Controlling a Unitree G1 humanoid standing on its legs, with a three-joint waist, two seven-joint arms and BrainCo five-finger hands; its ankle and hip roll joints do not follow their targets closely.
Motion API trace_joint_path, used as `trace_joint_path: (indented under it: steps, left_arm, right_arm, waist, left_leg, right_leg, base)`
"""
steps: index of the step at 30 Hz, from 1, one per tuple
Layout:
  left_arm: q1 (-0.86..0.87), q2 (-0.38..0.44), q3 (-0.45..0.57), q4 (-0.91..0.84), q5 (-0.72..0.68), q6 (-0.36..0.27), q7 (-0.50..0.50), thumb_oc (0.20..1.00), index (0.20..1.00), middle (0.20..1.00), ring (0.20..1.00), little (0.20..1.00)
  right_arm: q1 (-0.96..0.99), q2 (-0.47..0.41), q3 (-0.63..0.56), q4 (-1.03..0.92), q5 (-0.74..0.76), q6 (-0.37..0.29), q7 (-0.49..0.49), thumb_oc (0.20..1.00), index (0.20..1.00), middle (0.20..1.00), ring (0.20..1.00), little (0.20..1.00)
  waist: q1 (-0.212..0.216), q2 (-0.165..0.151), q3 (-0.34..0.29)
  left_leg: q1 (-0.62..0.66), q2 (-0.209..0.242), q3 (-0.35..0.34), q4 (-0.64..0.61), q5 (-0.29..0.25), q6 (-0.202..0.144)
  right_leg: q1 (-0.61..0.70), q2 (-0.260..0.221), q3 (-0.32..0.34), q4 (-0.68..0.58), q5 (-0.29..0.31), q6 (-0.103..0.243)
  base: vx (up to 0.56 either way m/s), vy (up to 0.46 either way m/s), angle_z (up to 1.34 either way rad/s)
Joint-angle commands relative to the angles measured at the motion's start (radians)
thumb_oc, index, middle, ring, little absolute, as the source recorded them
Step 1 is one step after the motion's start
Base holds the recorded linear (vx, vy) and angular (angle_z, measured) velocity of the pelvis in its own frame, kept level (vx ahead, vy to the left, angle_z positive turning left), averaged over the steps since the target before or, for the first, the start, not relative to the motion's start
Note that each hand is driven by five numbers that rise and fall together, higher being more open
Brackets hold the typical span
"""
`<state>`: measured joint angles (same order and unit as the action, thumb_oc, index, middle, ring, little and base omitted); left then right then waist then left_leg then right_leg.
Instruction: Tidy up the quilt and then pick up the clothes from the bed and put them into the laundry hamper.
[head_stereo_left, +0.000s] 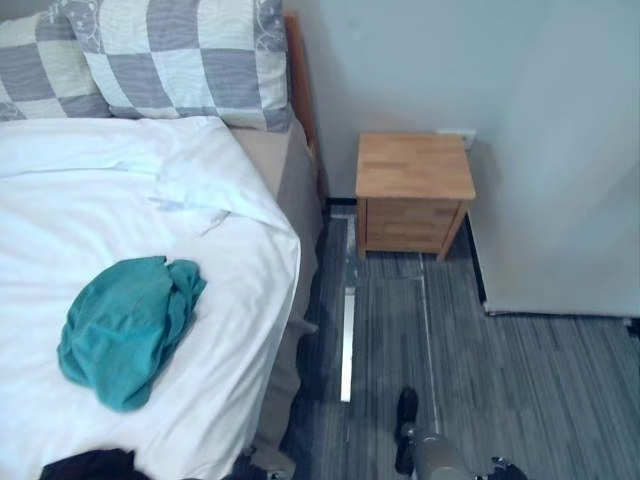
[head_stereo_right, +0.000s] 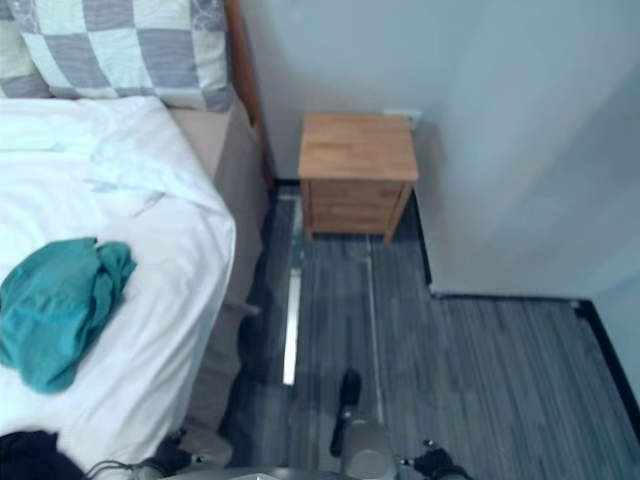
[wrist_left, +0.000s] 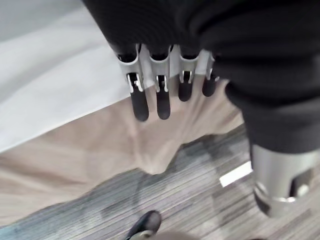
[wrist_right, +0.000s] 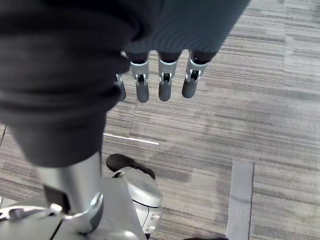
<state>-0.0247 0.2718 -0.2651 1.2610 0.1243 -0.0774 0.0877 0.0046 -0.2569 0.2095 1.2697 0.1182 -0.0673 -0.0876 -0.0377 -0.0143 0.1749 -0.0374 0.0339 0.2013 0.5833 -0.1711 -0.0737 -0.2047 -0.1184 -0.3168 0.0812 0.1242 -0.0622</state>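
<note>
So the bed runs along the left side, with a white quilt spread over most of it. The quilt isn't flat: near the head end, by the bed's right edge, a flap is folded back and bunched into wrinkles, showing the tan sheet underneath. Two grey-and-cream checkered pillows lean at the head, against a wooden headboard.

The clothes: a crumpled teal garment sits on top of the quilt, toward the foot end and a bit in from the right edge. There's also something dark on the bed at the very bottom edge of the view, too cut off to tell what it is.

Beside the bed, in the corner by the wall, stands a small wooden nightstand with drawers, on grey striped carpet.

The left robot hand hangs with fingers straight and relaxed, holding nothing, hovering above the tan bed skirt and the quilt's white edge, not touching either. The right robot hand is the same deal: fingers loose and pointing down over bare carpet, nothing in it.
</note>
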Motion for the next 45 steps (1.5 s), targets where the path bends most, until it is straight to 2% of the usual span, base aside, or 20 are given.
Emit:
trace_joint_path:
  steps: [1,6,7,10,12,14,16,21,22,23,24,26,27,33,35,38,39,40,41,45]
  left_arm:
    - [-0.142,0.068,-0.009,-0.057,-0.038,-0.015,0.055,1.0,1.0,1.0,1.0,1.0]
    - [-0.121,0.041,-0.009,-0.082,-0.038,-0.019,0.046,1.0,1.0,1.0,1.0,1.0]
    - [-0.112,0.043,-0.01,-0.079,-0.021,-0.009,0.039,1.0,1.0,1.0,1.0,1.0]
    - [-0.115,0.049,-0.009,-0.088,-0.024,-0.002,0.028,1.0,1.0,1.0,1.0,1.0]
    - [-0.099,0.059,-0.004,-0.08,-0.027,-0.001,0.026,1.0,1.0,1.0,1.0,1.0]
    - [-0.076,0.069,0.035,-0.07,-0.055,0.003,0.021,1.0,1.0,1.0,1.0,1.0]
    - [-0.14,0.082,0.012,-0.119,-0.073,0.018,0.023,1.0,1.0,1.0,1.0,1.0]
    - [0.105,0.128,0.055,-0.332,-0.068,-0.033,-0.004,1.0,1.0,1.0,1.0,1.0]
    - [0.111,0.118,0.074,-0.292,-0.075,-0.036,0.001,1.0,1.0,1.0,1.0,1.0]
    - [0.102,0.111,0.076,-0.278,-0.08,-0.037,0.007,1.0,1.0,1.0,1.0,1.0]
    - [0.101,0.111,0.075,-0.277,-0.08,-0.038,0.007,1.0,1.0,1.0,1.0,1.0]
    - [0.088,0.104,0.094,-0.28,-0.09,-0.039,0.011,1.0,1.0,1.0,1.0,1.0]
    - [0.091,0.111,0.11,-0.279,-0.095,-0.039,0.013,1.0,1.0,1.0,1.0,1.0]
    - [0.174,0.129,0.154,-0.311,-0.119,-0.049,0.005,1.0,1.0,1.0,1.0,1.0]
    - [0.167,0.121,0.145,-0.294,-0.128,-0.047,0.004,1.0,1.0,1.0,1.0,1.0]
    - [0.138,0.116,0.116,-0.284,-0.108,-0.036,0.007,1.0,1.0,1.0,1.0,1.0]
    - [0.137,0.115,0.117,-0.284,-0.108,-0.036,0.007,1.0,1.0,1.0,1.0,1.0]
    - [0.132,0.127,0.103,-0.279,-0.096,-0.033,0.005,1.0,1.0,1.0,1.0,1.0]
    - [0.13,0.133,0.097,-0.275,-0.092,-0.033,0.003,1.0,1.0,1.0,1.0,1.0]
    - [0.139,0.136,0.089,-0.247,-0.094,-0.044,0.005,1.0,1.0,1.0,1.0,1.0]
  right_arm:
    - [-0.09,-0.099,0.063,-0.041,-0.035,-0.001,-0.029,1.0,1.0,1.0,1.0,1.0]
    - [-0.102,-0.104,0.102,-0.032,-0.084,-0.005,-0.033,1.0,1.0,1.0,1.0,1.0]
    - [-0.103,-0.109,0.106,-0.029,-0.109,-0.004,-0.047,1.0,1.0,1.0,1.0,1.0]
    - [-0.107,-0.098,0.126,-0.039,-0.125,-0.003,-0.038,1.0,1.0,1.0,1.0,1.0]
    - [-0.101,-0.079,0.122,-0.048,-0.122,-0.014,-0.032,1.0,1.0,1.0,1.0,1.0]
    - [-0.113,-0.086,0.097,-0.101,-0.109,-0.018,-0.021,1.0,1.0,1.0,1.0,1.0]
    - [-0.147,-0.12,0.11,-0.169,-0.119,-0.02,-0.015,1.0,1.0,1.0,1.0,1.0]
    - [-0.123,-0.218,0.009,-0.467,-0.046,-0.067,-0.041,1.0,1.0,1.0,1.0,1.0]
    - [-0.107,-0.249,-0.015,-0.595,-0.067,-0.08,-0.053,1.0,1.0,1.0,1.0,1.0]
    - [-0.096,-0.266,-0.032,-0.657,-0.083,-0.083,-0.058,1.0,1.0,1.0,1.0,1.0]
    - [-0.095,-0.266,-0.033,-0.658,-0.083,-0.082,-0.058,1.0,1.0,1.0,1.0,1.0]
    - [-0.057,-0.283,-0.068,-0.78,-0.101,-0.084,-0.049,1.0,1.0,1.0,1.0,1.0]
    - [-0.075,-0.308,-0.067,-0.884,-0.148,-0.096,-0.054,1.0,1.0,1.0,1.0,1.0]
    - [-0.245,-0.4,0.022,-0.982,-0.241,-0.127,-0.045,1.0,1.0,1.0,1.0,1.0]
    - [-0.335,-0.437,0.057,-0.985,-0.259,-0.131,-0.062,1.0,1.0,1.0,1.0,1.0]
    - [-0.441,-0.534,0.076,-1.005,-0.293,-0.128,-0.102,1.0,1.0,1.0,1.0,1.0]
    - [-0.443,-0.535,0.077,-1.005,-0.292,-0.128,-0.103,1.0,1.0,1.0,1.0,1.0]
    - [-0.481,-0.576,0.084,-1.012,-0.3,-0.121,-0.119,1.0,1.0,1.0,1.0,1.0]
    - [-0.5,-0.586,0.09,-1.014,-0.304,-0.117,-0.124,1.0,1.0,1.0,1.0,1.0]
    - [-0.619,-0.603,0.147,-0.999,-0.312,-0.114,-0.136,1.0,1.0,1.0,1.0,1.0]
  waist:
    - [0.054,-0.006,0.088]
    - [0.119,0.007,0.056]
    - [0.123,0.015,0.043]
    - [0.126,0.01,0.026]
    - [0.128,-0.005,0.01]
    - [0.101,0.009,0.025]
    - [0.072,0.031,0.03]
    - [0.076,0.045,0.048]
    - [0.067,0.028,0.041]
    - [0.052,0.02,0.038]
    - [0.051,0.02,0.037]
    - [0.033,0.003,0.044]
    - [0.044,-0.016,0.04]
    - [0.083,-0.036,0.021]
    - [0.096,-0.029,0.032]
    - [0.062,-0.013,0.043]
    - [0.061,-0.013,0.041]
    - [0.038,0.006,0.046]
    - [0.028,0.013,0.05]
    - [0.025,0.056,0.057]
  left_leg:
    - [-0.149,0.095,-0.029,0.102,0.175,0.016]
    - [-0.193,0.052,0.05,-0.353,0.177,0.037]
    - [-0.205,0.085,0.19,-0.455,0.215,0.013]
    - [-0.138,0.086,0.281,-0.527,0.217,0.035]
    - [-0.093,0.027,0.238,-0.555,0.185,0.075]
    - [-0.006,-0.021,0.193,-0.581,0.143,0.129]
    - [0.047,-0.019,0.155,-0.621,0.156,0.145]
    - [0.066,-0.036,0.003,-0.617,0.14,0.134]
    - [0.07,-0.051,-0.081,-0.611,0.116,0.122]
    - [0.074,-0.059,-0.141,-0.609,0.105,0.119]
    - [0.072,-0.06,-0.142,-0.609,0.107,0.119]
    - [0.089,-0.063,-0.246,-0.601,0.083,0.108]
    - [0.085,-0.064,-0.298,-0.588,0.066,0.098]
    - [0.058,-0.036,-0.394,-0.485,0.017,0.06]
    - [0.004,-0.01,-0.368,-0.437,0.043,0.027]
    - [-0.06,0.12,-0.006,-0.417,0.095,0.007]
    - [-0.063,0.119,-0.006,-0.42,0.099,0.007]
    - [-0.076,0.185,0.182,-0.411,0.122,-0.018]
    - [-0.085,0.207,0.25,-0.423,0.15,-0.025]
    - [-0.082,0.212,0.285,-0.543,0.218,-0.047]
  right_leg:
    - [0.146,-0.003,0.035,-0.143,-0.103,0.114]
    - [0.238,0.011,0.067,-0.168,-0.156,0.149]
    - [0.3,0.041,0.041,-0.161,-0.213,0.146]
    - [0.307,0.054,0.027,-0.111,-0.225,0.155]
    - [0.283,0.031,-0.007,0.078,-0.216,0.199]
    - [0.184,-0.055,-0.001,0.378,-0.091,0.3]
    - [0.088,-0.038,0.055,0.507,-0.069,0.277]
    - [0.029,-0.014,0.146,0.282,-0.15,0.217]
    - [0.051,-0.036,0.256,0.056,-0.139,0.215]
    - [0.046,-0.033,0.357,-0.008,-0.117,0.22]
    - [0.046,-0.034,0.357,-0.012,-0.113,0.221]
    - [0.022,-0.006,0.557,-0.059,-0.072,0.245]
    - [0.039,-0.044,0.489,-0.096,-0.045,0.242]
    - [0.113,-0.032,0.406,-0.145,-0.062,0.219]
    - [0.139,-0.036,0.338,-0.16,-0.079,0.204]
    - [0.178,-0.055,0.192,-0.168,-0.135,0.19]
    - [0.174,-0.056,0.192,-0.168,-0.133,0.189]
    - [0.191,-0.056,0.127,-0.168,-0.162,0.186]
    - [0.189,-0.055,0.102,-0.168,-0.16,0.181]
    - [0.153,-0.038,0.068,-0.165,-0.162,0.178]
  base:
    - [0.47,0.003,-0.73]
    - [0.48,0.135,-0.64]
    - [0.31,0.06,-0.29]
    - [0.38,0.118,0.06]
    - [0.31,0.129,-0.14]
    - [0.34,0.227,0.57]
    - [0.27,0.148,1.1]
    - [0.25,-0.092,1.42]
    - [0.37,-0.218,2.07]
    - [0.36,-0.216,1.73]
    - [0.26,-0.156,1.76]
    - [0.29,-0.276,1.87]
    - [0.23,-0.301,1.63]
    - [0.23,-0.37,1.33]
    - [0.07,-0.254,0.72]
    - [0.01,-0.179,1.34]
    - [0.03,-0.156,1.34]
    - [0.02,-0.091,1.4]
    - [0.04,-0.097,1.42]
    - [0.0,-0.037,0.72]
